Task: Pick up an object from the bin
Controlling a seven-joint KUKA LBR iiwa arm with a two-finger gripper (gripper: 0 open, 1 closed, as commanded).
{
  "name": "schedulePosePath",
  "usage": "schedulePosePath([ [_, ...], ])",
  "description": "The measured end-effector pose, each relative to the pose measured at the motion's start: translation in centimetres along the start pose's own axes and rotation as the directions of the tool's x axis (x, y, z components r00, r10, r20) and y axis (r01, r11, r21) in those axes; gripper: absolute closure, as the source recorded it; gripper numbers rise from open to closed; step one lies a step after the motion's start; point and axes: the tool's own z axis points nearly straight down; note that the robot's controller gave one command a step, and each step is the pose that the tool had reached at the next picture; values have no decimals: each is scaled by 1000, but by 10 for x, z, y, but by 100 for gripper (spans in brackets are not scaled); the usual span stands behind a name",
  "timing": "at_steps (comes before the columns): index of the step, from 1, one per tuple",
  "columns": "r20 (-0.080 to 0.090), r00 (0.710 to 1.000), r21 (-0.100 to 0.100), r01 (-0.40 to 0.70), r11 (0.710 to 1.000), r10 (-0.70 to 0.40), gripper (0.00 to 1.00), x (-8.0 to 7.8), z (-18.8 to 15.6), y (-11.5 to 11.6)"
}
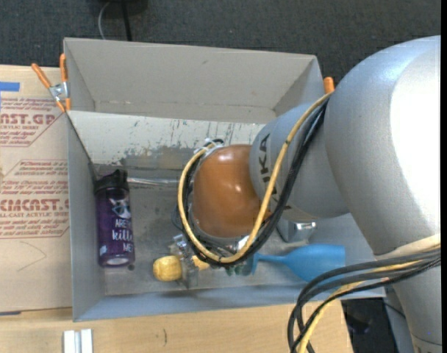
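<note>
Yellow lump [165, 268]: small and rounded, on the bin [187, 72] floor by the near wall, just beside the gripper.
Gripper [185, 256]: low over the floor, beneath the arm's orange cover; open or closed, cannot tell.
Purple bottle [115, 226]: along the left wall, black cap toward the far side.
Blue teardrop-shaped thing [312, 259]: near wall, right of the gripper.

- purple bottle [115, 226]: black cap, printed label, lying on its side along the left wall of the bin [80, 212], cap toward the back
- small yellow lump [165, 268]: roundish, near the front wall, left of centre
- light-blue teardrop piece [312, 259]: flat, front right, narrow end pointing left
</note>
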Motion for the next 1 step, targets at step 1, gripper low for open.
schedulePosePath([
  [1, 0, 1000, 0, 0, 1000, 0, 100, 0, 0, 0],
])
